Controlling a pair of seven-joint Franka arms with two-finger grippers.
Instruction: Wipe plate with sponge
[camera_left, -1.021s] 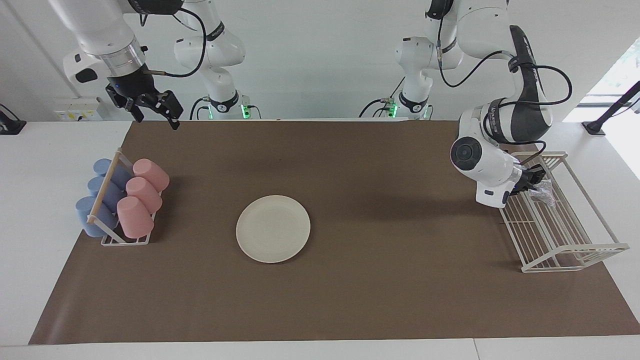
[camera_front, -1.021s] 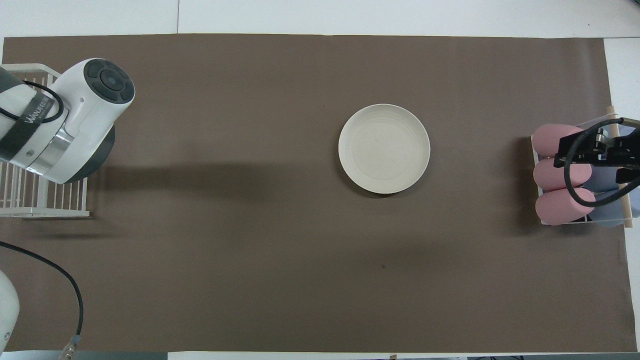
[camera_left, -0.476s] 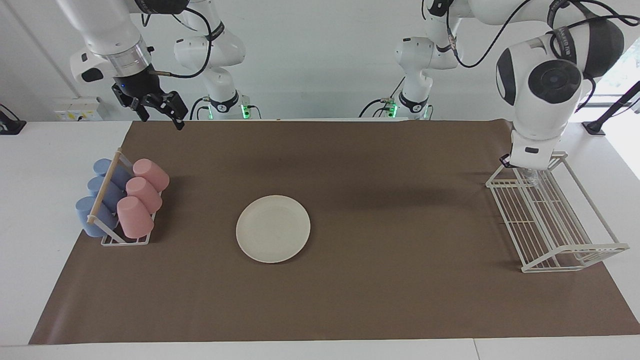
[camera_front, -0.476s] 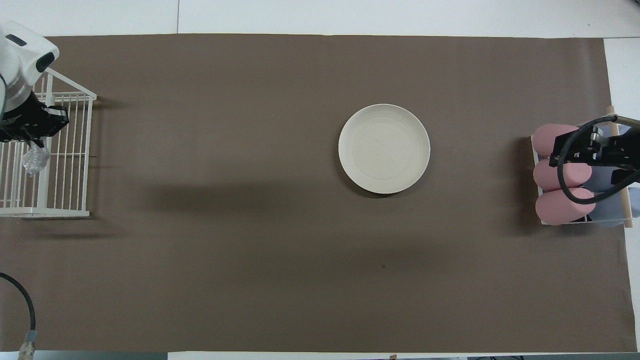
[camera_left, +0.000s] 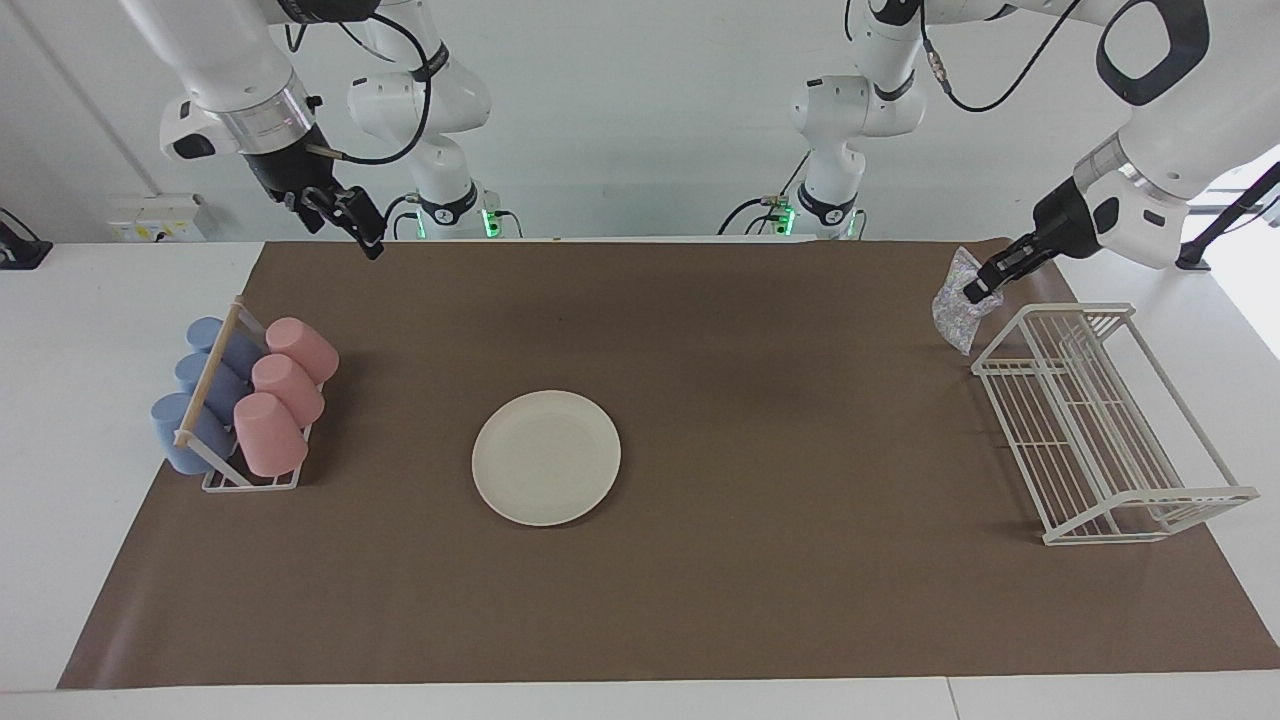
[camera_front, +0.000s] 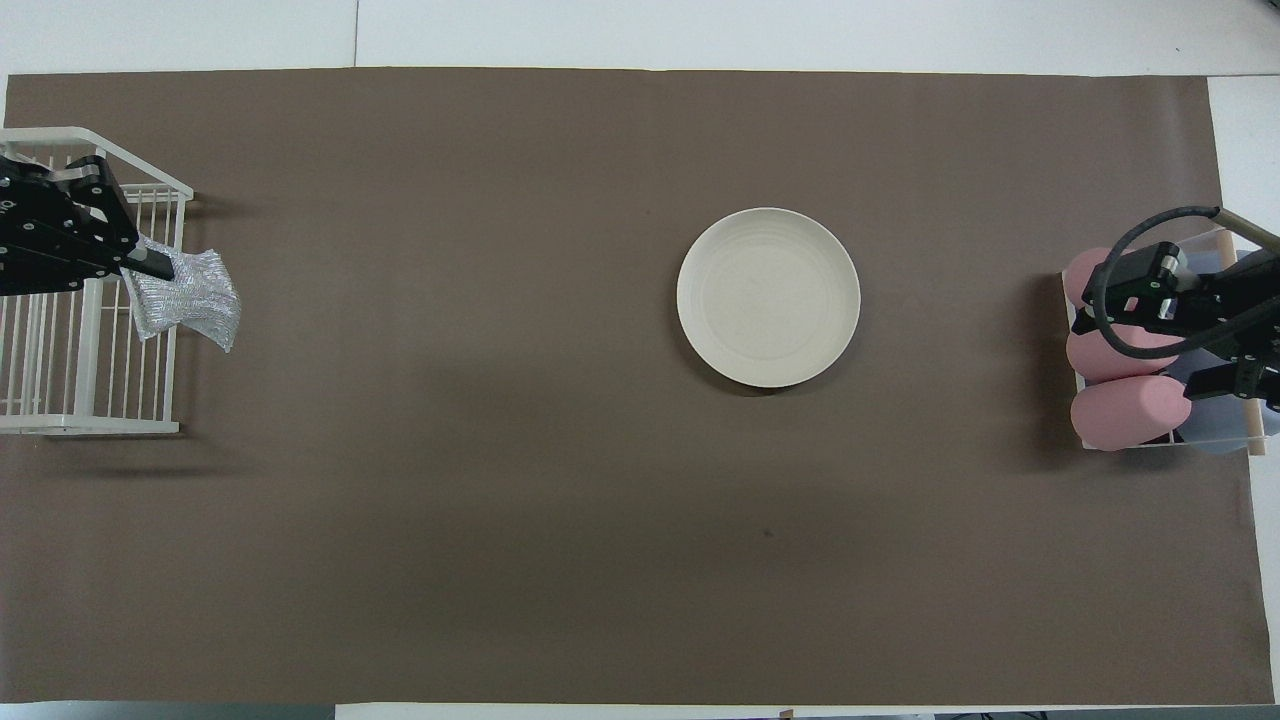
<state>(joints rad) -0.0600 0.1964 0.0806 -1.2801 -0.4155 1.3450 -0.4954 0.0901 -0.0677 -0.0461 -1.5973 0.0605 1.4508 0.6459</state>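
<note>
The cream-white plate lies flat on the brown mat, around the middle of the table. My left gripper is shut on one edge of the silvery glittery sponge. The sponge hangs in the air over the mat, beside the corner of the white wire rack. It is well apart from the plate. My right gripper is open and holds nothing. It is raised over the cup rack at the right arm's end.
A small rack with pink and blue cups lying on their sides stands at the right arm's end. The wire rack stands at the left arm's end. The brown mat covers most of the table.
My left arm has lifted the sponge out of the wire rack and swung it over the mat beside the rack. The right gripper has shifted a little and turned.
</note>
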